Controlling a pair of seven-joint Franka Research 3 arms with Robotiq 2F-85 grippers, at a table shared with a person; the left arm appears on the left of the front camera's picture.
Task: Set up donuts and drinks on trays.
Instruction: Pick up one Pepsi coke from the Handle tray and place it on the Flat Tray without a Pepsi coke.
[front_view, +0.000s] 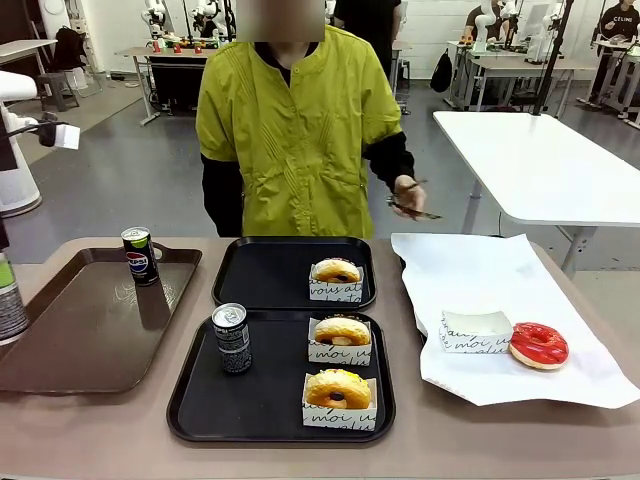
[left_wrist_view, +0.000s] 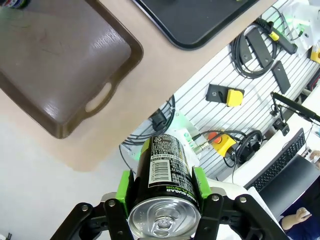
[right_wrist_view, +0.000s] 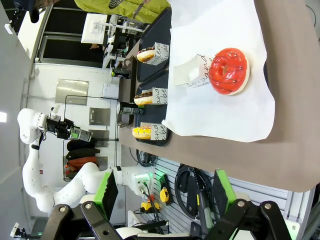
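My left gripper (left_wrist_view: 161, 186) is shut on a dark can (left_wrist_view: 165, 170), held off the table's left edge; the can (front_view: 9, 305) shows there beside the brown tray. The near black tray (front_view: 200, 405) carries a second can (front_view: 232, 338) and two boxed donuts, one yellow and one chocolate-topped. The far black tray (front_view: 260, 270) carries one boxed donut (front_view: 336, 280). A red donut (front_view: 539, 345) (right_wrist_view: 229, 71) lies on white paper beside an empty box (front_view: 475, 332). My right gripper (right_wrist_view: 165, 195) is open, off the table's right end, with nothing between its fingers.
A larger brown tray (front_view: 80, 340) at the left holds a blue-labelled can (front_view: 138, 255). White paper (front_view: 480, 270) covers the right side. The person in a yellow-green jacket stands at the far side holding tongs (front_view: 410, 207). Cables and tools hang below the table edge (left_wrist_view: 225, 95).
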